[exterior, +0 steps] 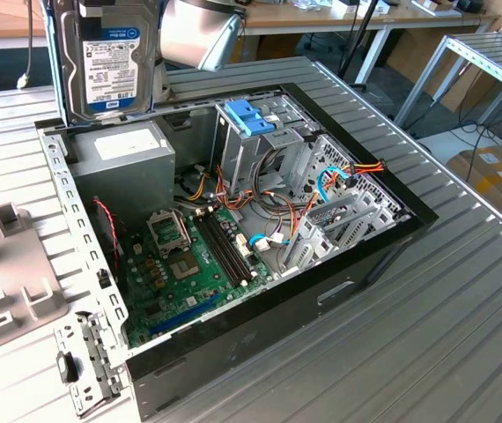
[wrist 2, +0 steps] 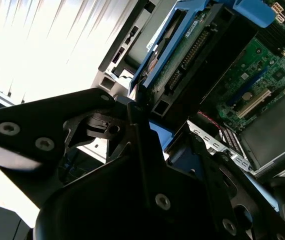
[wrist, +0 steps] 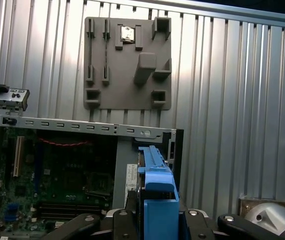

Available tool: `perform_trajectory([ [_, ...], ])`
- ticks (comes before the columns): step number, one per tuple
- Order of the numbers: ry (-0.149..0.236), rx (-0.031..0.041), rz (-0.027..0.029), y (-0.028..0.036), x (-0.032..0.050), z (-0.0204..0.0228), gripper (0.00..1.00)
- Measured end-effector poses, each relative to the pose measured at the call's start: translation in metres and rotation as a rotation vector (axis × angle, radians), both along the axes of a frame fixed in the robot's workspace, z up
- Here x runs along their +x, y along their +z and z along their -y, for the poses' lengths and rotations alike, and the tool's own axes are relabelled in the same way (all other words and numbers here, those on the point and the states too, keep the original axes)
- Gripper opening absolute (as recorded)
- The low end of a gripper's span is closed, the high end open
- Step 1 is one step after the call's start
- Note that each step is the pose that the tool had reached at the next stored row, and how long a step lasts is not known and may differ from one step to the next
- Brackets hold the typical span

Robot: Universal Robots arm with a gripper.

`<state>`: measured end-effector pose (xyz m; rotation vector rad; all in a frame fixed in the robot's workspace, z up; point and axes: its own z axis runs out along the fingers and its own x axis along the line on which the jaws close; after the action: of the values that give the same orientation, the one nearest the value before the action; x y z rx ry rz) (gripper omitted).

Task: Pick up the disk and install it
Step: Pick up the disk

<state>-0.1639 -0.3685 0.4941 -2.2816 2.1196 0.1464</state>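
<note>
At the exterior view's left a grey fixture plate (exterior: 4,291) lies on the ribbed metal table (exterior: 427,335). Just to its right the disk (exterior: 114,57) hangs upright with its label towards the camera, over the grey power supply (exterior: 123,159) at the back corner of the open computer case (exterior: 260,308). Farther right, the arm's silver link (exterior: 196,33) slants down behind the disk. In the first wrist view the gripper (wrist: 157,216) points down over the power supply, its black fingers (wrist: 130,207) clamped on the disk's blue side rail.
</note>
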Motion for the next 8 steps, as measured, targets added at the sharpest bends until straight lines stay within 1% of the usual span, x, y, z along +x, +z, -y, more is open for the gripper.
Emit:
perform_trajectory([
  [8, 0.0, -0.0001, 0.0, -0.0003, 0.0016, 0.0059, 0.37],
])
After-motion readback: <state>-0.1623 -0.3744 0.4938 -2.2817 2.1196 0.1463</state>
